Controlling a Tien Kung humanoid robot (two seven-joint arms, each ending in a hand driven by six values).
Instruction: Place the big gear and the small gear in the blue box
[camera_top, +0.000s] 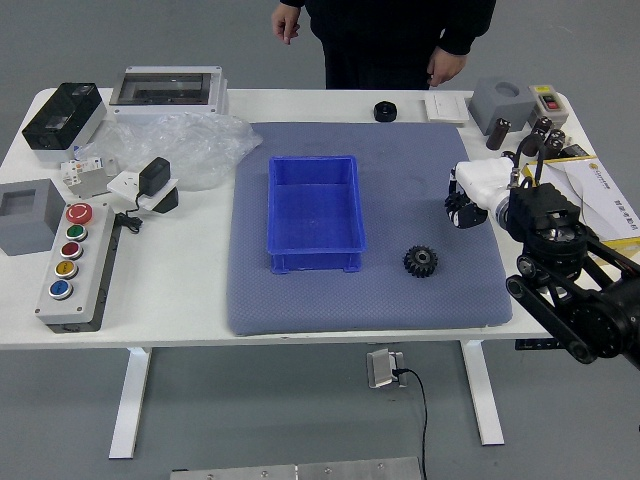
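My right hand (466, 206) comes in from the right, its white back upward and its dark fingers curled down over the mat's right part. A dark piece, which looks like the big gear, is in its grasp, mostly hidden by the hand. Nearer the table's front, the small black gear (420, 261) lies flat on the mat, left of and below the hand in the picture. The blue box (316, 205) stands on the mat further left, and no gear shows inside it. My left arm is out of view.
The grey-blue mat (300, 306) lies under the box. A black roll (385, 111) is behind it. A yellow-edged box (590, 190) and dark cylinders (497, 133) stand right. A button panel (78, 265) and plastic wrap are left. A person stands at the far side, hands off the table.
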